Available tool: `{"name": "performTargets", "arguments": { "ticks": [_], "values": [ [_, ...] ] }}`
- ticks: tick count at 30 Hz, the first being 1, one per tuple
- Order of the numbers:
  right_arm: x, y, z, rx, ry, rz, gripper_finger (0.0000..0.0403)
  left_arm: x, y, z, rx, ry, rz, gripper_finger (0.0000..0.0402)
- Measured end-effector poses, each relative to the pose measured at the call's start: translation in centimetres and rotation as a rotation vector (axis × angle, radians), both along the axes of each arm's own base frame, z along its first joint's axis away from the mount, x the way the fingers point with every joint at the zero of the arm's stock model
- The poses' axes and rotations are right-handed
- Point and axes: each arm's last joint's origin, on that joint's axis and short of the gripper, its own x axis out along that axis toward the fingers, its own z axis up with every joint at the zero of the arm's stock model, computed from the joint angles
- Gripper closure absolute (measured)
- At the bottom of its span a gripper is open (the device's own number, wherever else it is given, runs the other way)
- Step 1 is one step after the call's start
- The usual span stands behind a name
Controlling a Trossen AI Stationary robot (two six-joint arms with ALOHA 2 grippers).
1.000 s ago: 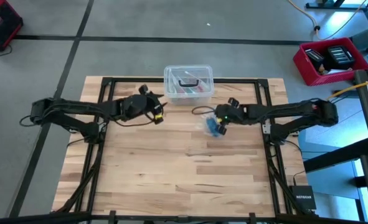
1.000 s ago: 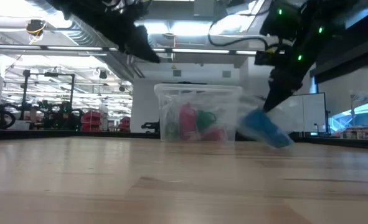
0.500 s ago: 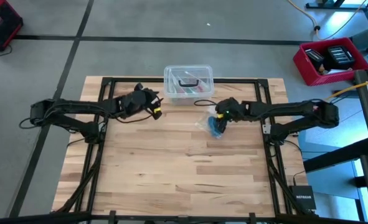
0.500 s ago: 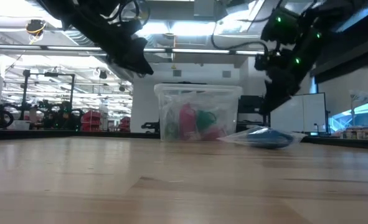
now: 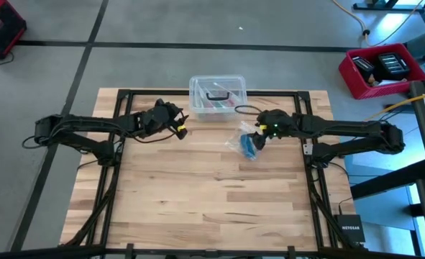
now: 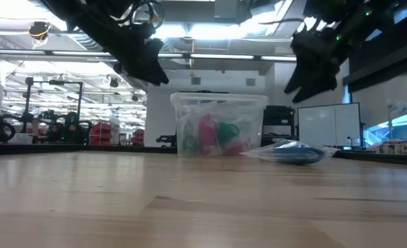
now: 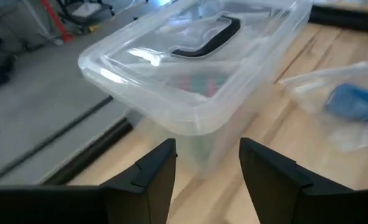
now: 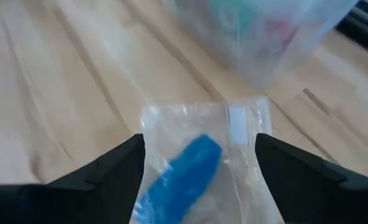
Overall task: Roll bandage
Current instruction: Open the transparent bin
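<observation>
The bandage [image 8: 185, 173] is a compact blue roll inside a small clear plastic bag [image 8: 236, 127]. The bag lies flat on the wooden table [image 5: 198, 194], just right of centre near the far edge; the bandage [image 5: 249, 146] [image 6: 294, 152] also shows in the high and low views. My right gripper [image 8: 199, 182] [image 5: 258, 131] hangs open above the bag, one finger on either side of it in the right wrist view, and touches nothing. My left gripper [image 7: 207, 169] [image 5: 177, 124] is open in the air, pointing at the clear lidded box [image 7: 196, 56].
The clear plastic lidded box [image 5: 217, 95] with a black handle stands at the table's far edge between the two arms, with red and green things inside [image 6: 218, 135]. A black frame [image 5: 119, 144] runs along the table's sides. The near half of the table is bare wood.
My right gripper has opened and let go of the bag, then risen a little, staying above it. The bag with the bandage, which hung tilted from its fingers, has dropped and now lies flat on the table.
</observation>
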Motion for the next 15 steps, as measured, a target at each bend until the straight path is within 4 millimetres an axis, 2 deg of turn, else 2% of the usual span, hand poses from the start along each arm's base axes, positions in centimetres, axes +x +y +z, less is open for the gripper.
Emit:
{"name": "performTargets", "arguments": {
  "ticks": [4,7,11,15],
  "values": [
    [-0.4,-0.5,1.5,-0.009,-0.129,-0.056,0.0102,-0.1,0.1,1.1,-0.102,-0.088,-0.012,0.0233],
    [-0.6,-1.9,2.3,-0.042,-0.207,-0.123,0.0102,-0.3,1.0,2.4,-0.154,-0.168,-0.028,0.0233],
    [-1.2,-5.0,2.6,-0.093,-0.261,-0.218,0.0103,-1.3,3.6,2.4,-0.187,-0.198,0.053,0.0233],
    [-1.6,-8.7,2.4,-0.059,-0.361,-0.251,0.0103,-2.3,6.2,2.0,-0.267,-0.242,0.094,0.0233]
  ]
}}
